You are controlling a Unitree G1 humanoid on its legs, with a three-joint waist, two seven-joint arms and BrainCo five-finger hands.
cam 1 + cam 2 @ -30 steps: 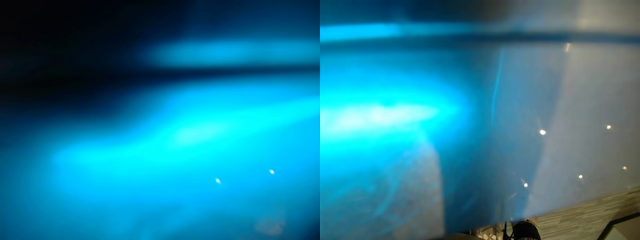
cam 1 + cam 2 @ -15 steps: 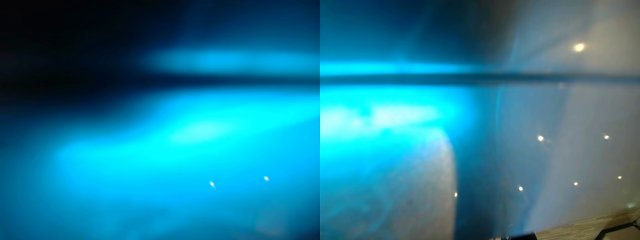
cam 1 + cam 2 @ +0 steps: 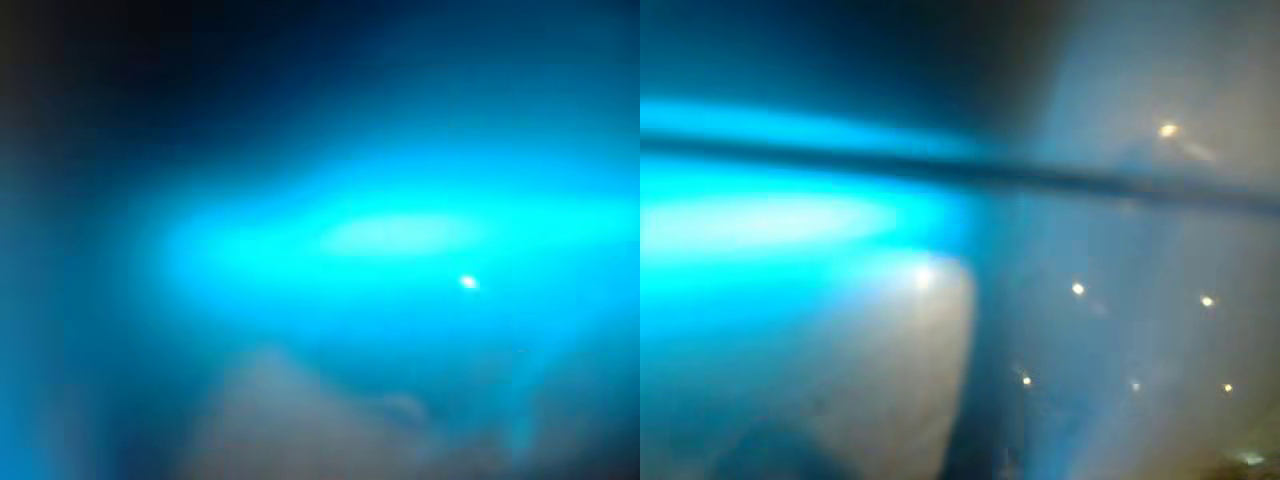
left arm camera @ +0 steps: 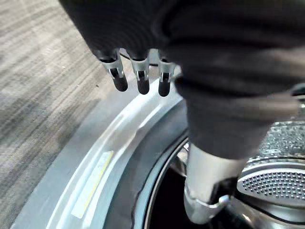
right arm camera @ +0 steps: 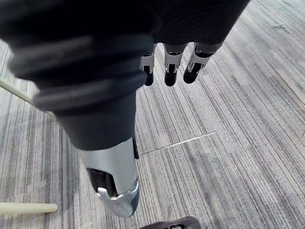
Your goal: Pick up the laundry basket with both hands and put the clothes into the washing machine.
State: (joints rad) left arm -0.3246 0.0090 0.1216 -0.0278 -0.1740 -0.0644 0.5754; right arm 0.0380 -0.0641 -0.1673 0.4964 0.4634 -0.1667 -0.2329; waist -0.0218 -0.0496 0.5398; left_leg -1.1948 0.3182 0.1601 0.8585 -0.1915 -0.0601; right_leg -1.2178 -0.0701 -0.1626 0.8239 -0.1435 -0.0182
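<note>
Left hand (image 4: 142, 77) hangs straight-fingered over the washing machine (image 4: 116, 149) — apparently not touching.

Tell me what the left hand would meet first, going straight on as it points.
Probably the washing machine's grey door rim, close beyond the left hand; depth is unclear.
</note>
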